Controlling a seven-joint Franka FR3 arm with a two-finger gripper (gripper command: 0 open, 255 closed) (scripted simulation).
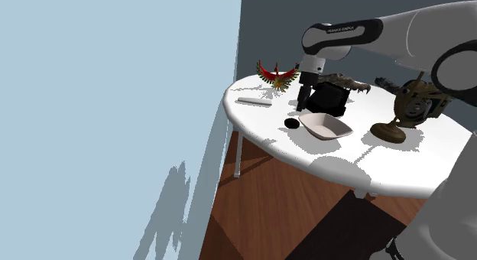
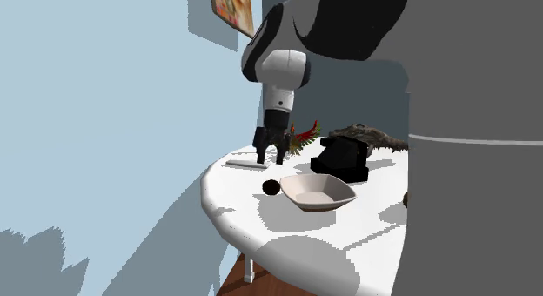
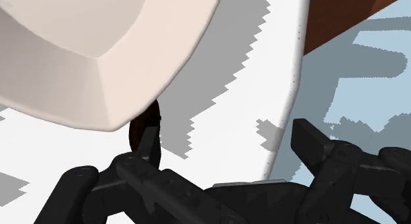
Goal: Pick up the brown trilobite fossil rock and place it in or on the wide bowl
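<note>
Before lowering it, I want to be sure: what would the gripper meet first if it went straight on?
Probably the bare table; the rock lies just off the line of the gripper, though depth is unclear.

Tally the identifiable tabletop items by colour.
Dark or black: 2, the rock and the boxy object
Pale: 2, the bowl and the flat strip
Red: 1, the winged figurine
Brownish: 2, the crocodile-like figure and the helmet-like ornament
Total: 7

On table (image 1: 397,163), fossil rock (image 1: 291,123) beside bowl (image 1: 327,127)
</note>
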